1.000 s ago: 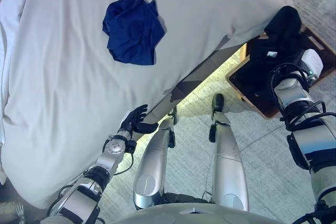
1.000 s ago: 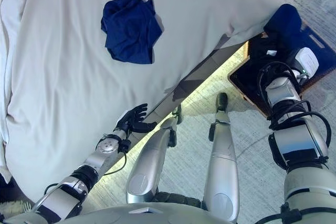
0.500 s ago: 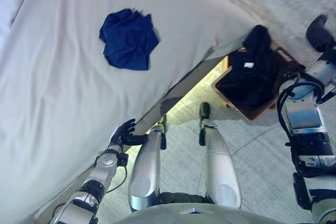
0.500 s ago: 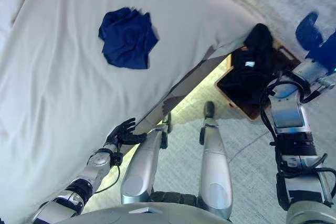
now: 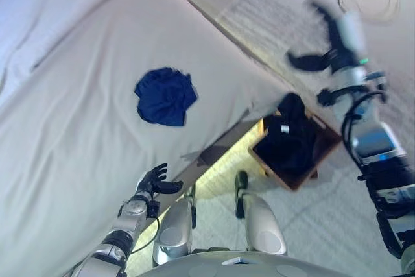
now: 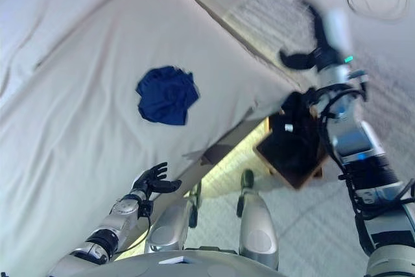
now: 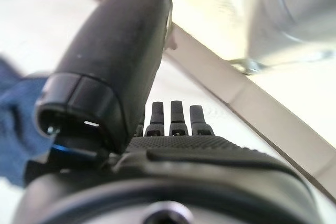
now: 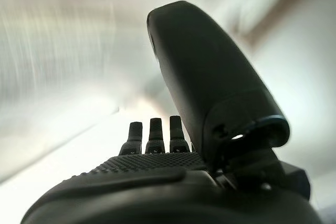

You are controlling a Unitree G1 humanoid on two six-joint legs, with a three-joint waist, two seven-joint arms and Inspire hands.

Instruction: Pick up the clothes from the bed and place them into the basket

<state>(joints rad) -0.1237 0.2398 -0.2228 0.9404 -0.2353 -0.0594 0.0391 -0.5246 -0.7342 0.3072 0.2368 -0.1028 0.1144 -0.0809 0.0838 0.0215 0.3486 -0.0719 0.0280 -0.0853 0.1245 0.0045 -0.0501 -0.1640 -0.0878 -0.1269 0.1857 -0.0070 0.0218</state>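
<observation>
Rising clear of the basket, the right hand had swung up with fingers spread and empty. Dark clothes already lay in the basket beside the bed. One blue garment was left mid-bed on the pale sheet. By the bed's near edge the left hand hung loosely open, holding nothing. A pale rug covered the floor beyond.
</observation>
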